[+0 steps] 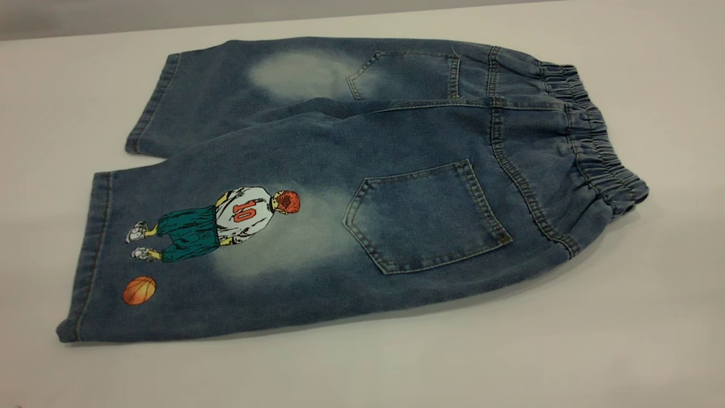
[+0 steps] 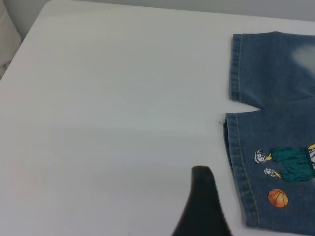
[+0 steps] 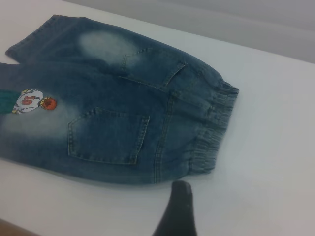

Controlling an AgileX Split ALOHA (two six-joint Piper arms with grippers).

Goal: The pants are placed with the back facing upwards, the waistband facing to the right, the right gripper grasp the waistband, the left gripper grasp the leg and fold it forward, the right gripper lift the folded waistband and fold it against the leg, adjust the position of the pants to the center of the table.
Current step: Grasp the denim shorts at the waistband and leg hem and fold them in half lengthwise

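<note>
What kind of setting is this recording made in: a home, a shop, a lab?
Probably a lab or test bench: one pair of denim pants lies alone on a large plain white table, with a bare wall behind and a black robot finger in each wrist view.

The table is a big plain white top, smooth all over. Only 1 thing sits on it: the pants, spread flat with the back up, 2 patch pockets showing. The leg with the number 10 player print has its hem past the left gripper, well below it. The waistband bunches up ahead of the right gripper, well below it.
</note>
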